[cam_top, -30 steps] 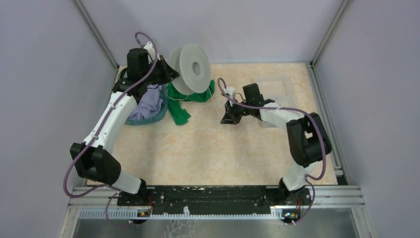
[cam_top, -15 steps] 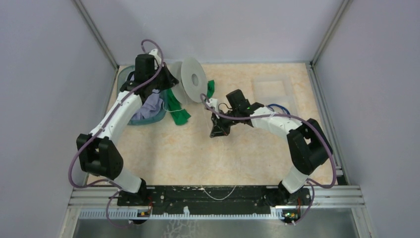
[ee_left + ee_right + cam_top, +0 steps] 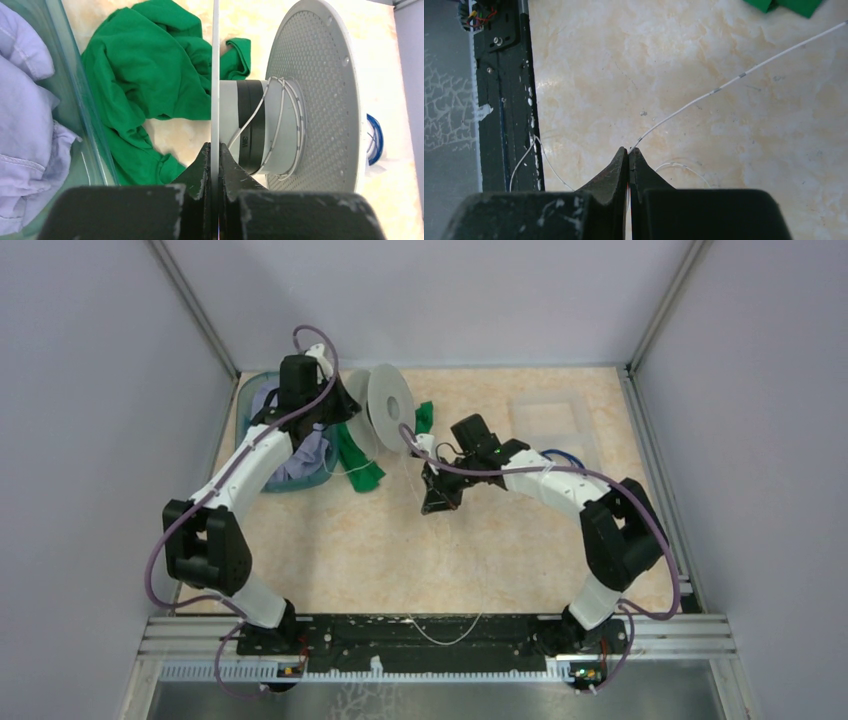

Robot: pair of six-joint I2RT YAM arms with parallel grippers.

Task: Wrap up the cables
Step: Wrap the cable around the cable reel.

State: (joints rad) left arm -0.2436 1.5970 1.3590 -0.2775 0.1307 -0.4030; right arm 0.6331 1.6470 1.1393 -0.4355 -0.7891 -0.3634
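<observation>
My left gripper (image 3: pixel 213 150) is shut on the thin near flange of the pale-grey spool (image 3: pixel 320 100), holding it above the table at the back left (image 3: pixel 390 405). A hair-thin whitish cable (image 3: pixel 280 115) is wound a few turns around the spool's hub. It runs down to my right gripper (image 3: pixel 629 150), which is shut on it well above the table, and leaves the fingertips as a taut line (image 3: pixel 724 87). In the top view the right gripper (image 3: pixel 437 502) hangs right of the spool. A dark blue cable (image 3: pixel 560 455) lies looped beyond the right forearm.
A green cloth (image 3: pixel 360 465) lies under the spool. A teal bin (image 3: pixel 300 486) with a lilac cloth stands at the back left. A clear tray (image 3: pixel 550 420) sits at the back right. Slack whitish cable (image 3: pixel 445 632) trails over the black front rail (image 3: pixel 330 630).
The left arm has swung the spool, so it now shows narrower. The right gripper has moved left and toward the front with the whitish cable, uncovering the blue cable.
</observation>
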